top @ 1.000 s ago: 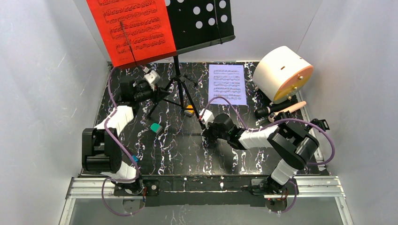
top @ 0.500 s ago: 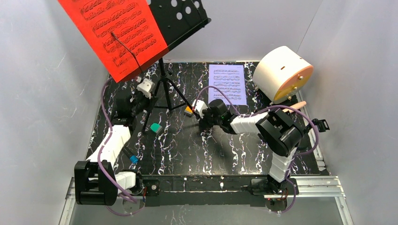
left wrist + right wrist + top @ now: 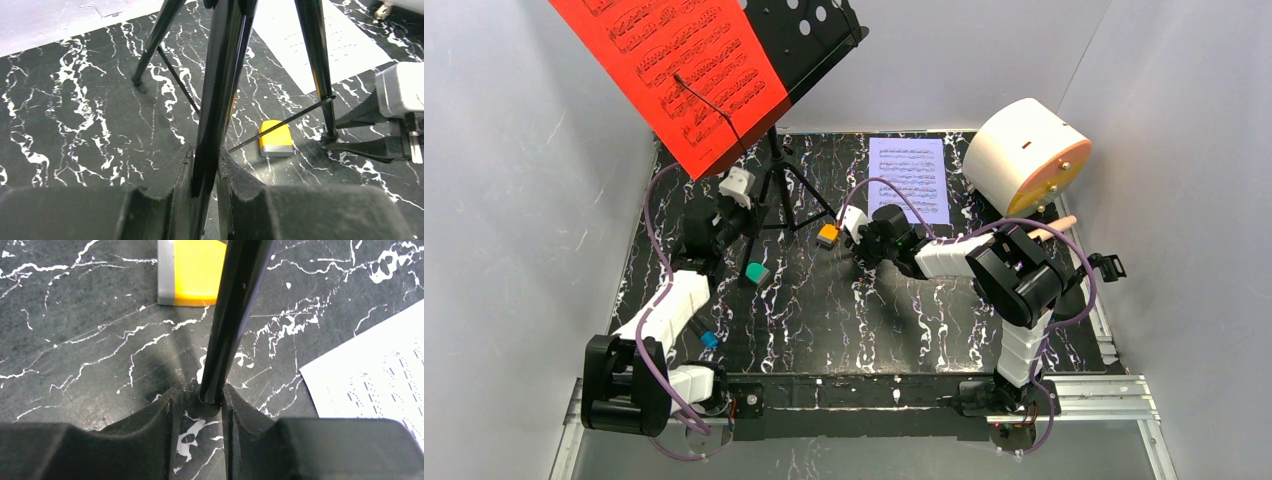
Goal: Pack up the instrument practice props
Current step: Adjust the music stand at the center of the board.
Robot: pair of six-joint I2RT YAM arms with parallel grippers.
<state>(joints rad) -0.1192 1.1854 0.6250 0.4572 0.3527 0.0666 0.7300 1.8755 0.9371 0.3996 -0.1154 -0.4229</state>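
The black perforated music rack on its tripod leans to the left, with the red music sheet clipped on it. My left gripper is shut on one tripod leg, seen between the pads in the left wrist view. My right gripper is shut on the foot of another leg, low on the table. The white music sheet lies flat at the back. Only the beige microphone's tip shows behind my right arm. The black microphone is hidden.
The big white cylinder with an orange face stands at the back right. An orange block lies just by the right gripper, a teal block near the left arm, a blue block near its base. White walls close in on three sides.
The rack and red sheet have tipped to the left. The tripod legs have drawn closer together as my right gripper moved left and away with its leg. My left elbow has drawn back toward my base.
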